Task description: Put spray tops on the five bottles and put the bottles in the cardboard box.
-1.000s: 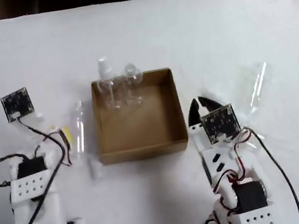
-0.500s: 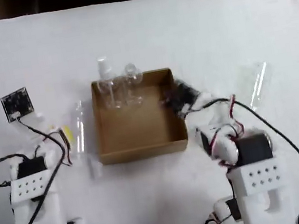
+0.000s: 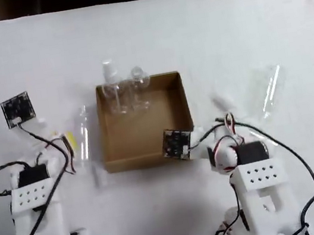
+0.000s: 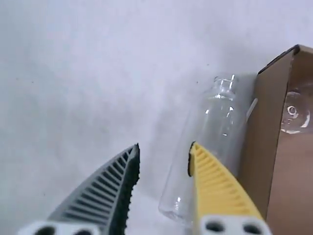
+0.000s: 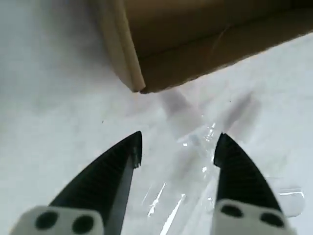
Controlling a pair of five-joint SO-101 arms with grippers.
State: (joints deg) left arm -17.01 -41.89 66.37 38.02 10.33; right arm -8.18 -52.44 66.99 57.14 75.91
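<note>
The left end effector [image 4: 165, 147] is open, its grey and yellow fingers spread above the desk [image 4: 73, 73]. A capless bottle [image 4: 215, 132] lies ahead of the yellow finger and is partly hidden by it, beside the cardboard box [image 4: 274, 161]. The right end effector [image 5: 180, 136] is also open, with the box's near corner just ahead of its tips and crinkled clear plastic [image 5: 195, 164] below the gap. One upright bottle [image 3: 113, 94] and a second upright bottle [image 3: 138, 90] stand at the box wall farthest from it
</note>
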